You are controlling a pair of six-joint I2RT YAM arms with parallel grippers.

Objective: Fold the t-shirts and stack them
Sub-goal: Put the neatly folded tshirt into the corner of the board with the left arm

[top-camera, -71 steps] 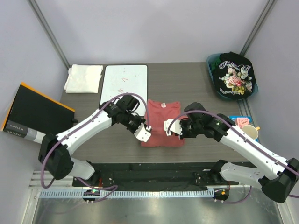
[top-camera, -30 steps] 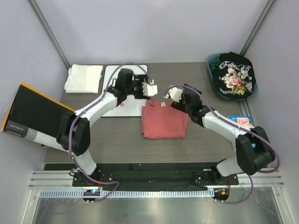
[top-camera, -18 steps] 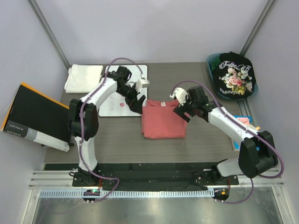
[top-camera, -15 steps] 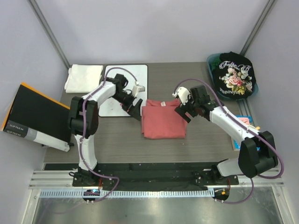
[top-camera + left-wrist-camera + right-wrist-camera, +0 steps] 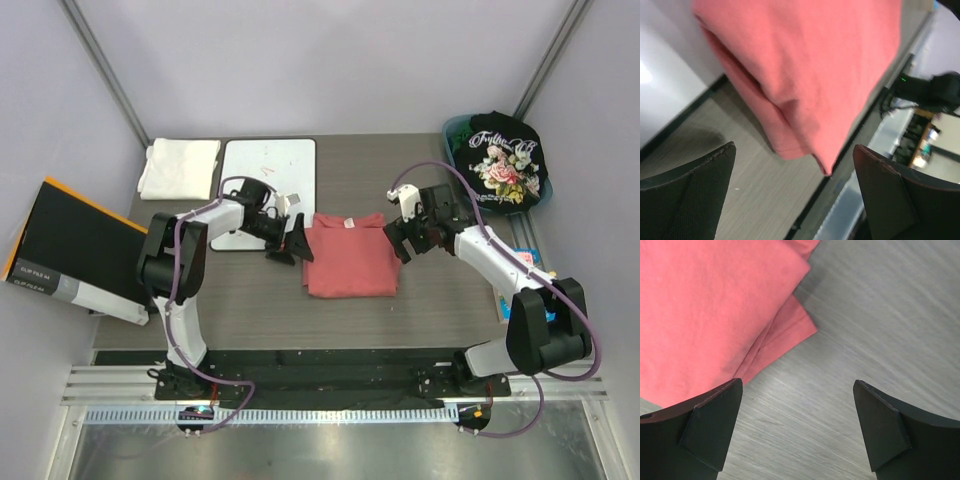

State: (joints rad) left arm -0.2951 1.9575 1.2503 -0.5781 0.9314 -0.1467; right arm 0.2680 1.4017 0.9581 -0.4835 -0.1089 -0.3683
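The two arms have let go of the red shirt (image 5: 348, 258) and pulled back to its sides. The left pincer (image 5: 291, 243) and right pincer (image 5: 400, 238) are both spread wide and hold nothing. The red shirt lies folded in the middle of the table (image 5: 420, 180). This fold looks done. It could go on the white shirt (image 5: 180, 167) next. The black shirt (image 5: 503, 162) is not folded yet.
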